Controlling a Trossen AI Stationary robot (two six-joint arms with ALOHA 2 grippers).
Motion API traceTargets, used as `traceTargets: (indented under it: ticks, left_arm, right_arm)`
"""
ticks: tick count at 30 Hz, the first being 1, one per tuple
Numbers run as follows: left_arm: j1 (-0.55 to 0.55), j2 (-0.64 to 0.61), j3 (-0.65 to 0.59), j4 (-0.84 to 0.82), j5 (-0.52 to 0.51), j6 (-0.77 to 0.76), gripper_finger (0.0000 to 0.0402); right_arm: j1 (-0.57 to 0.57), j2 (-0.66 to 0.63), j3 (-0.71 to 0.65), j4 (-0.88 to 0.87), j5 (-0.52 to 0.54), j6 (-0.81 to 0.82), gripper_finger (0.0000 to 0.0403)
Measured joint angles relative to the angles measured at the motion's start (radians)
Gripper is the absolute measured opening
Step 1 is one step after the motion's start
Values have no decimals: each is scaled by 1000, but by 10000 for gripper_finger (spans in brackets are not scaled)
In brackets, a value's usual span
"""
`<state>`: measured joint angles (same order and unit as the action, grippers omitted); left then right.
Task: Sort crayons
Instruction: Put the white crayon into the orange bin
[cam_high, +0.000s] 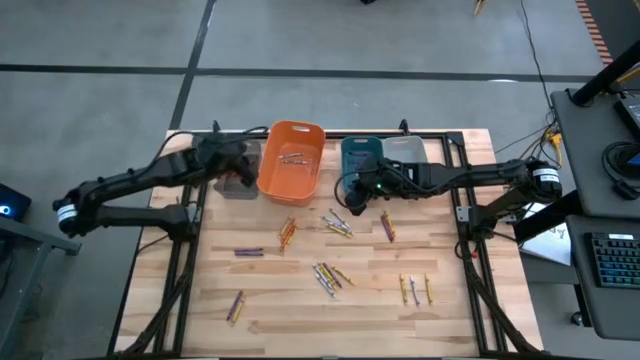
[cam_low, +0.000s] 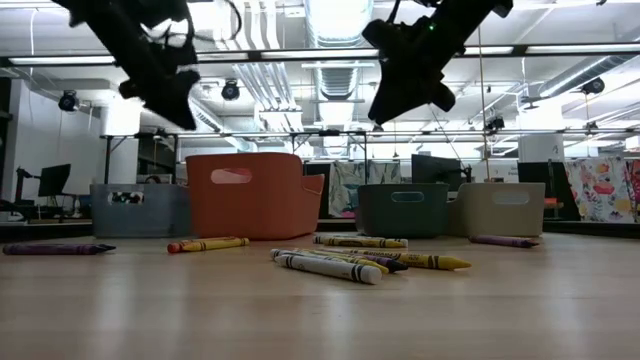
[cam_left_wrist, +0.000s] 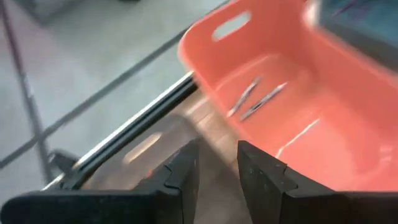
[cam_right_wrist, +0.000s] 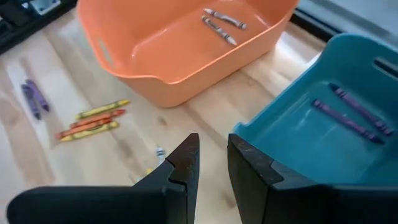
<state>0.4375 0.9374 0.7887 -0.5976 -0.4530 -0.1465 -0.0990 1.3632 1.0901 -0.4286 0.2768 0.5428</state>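
Crayons (cam_low: 330, 265) lie nearest the low camera, a small heap of grey and yellow sticks on the wooden worktop (cam_high: 300, 310), with a purple one (cam_low: 55, 249) off to the left and an orange pair (cam_low: 208, 244) between them. Seen from above, more loose crayons are scattered over the worktop: a purple one (cam_high: 235, 306) near the front left, another purple (cam_high: 249, 252) farther back, an orange bunch (cam_high: 288, 233) just in front of the orange bin (cam_high: 268, 170), a mixed cluster (cam_high: 328, 276) in the middle and yellow ones (cam_high: 415, 289) toward the right. At the back left the left pincer (cam_high: 243, 165) hangs over the grey bin (cam_high: 238, 189), beside the orange bin; its fingers (cam_left_wrist: 180, 180) stand slightly apart with nothing between them. Two greyish crayons (cam_left_wrist: 255, 99) rest inside the orange bin. Next comes the teal bin (cam_high: 356, 147), holding purple crayons (cam_right_wrist: 351, 115), then a pale bin (cam_high: 405, 148) at the far right. The right pincer (cam_high: 355, 197) hovers at the teal bin's front edge, fingers (cam_right_wrist: 183, 171) a little apart and empty.
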Motion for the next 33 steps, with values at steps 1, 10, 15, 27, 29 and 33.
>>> traceTargets:
  ticks: [1,10,15,27,29,33]
  left_arm:
    - [-20,-10,0,16,0,3,91]
    - [-171,-34,0,171,1,102,91]
    - [-219,-34,0,250,1,176,91]
    - [-238,-34,0,300,1,254,91]
    - [-238,-34,0,313,1,268,91]
    - [-238,-34,0,358,24,306,91]
  right_arm:
    - [8,0,0,0,0,13,73]
    - [103,0,0,0,-1,103,73]
    - [148,0,0,0,-43,177,73]
    - [238,17,0,-2,-129,373,73]
    - [248,32,0,-5,-137,398,73]
    - [263,74,14,-9,-197,431,73]
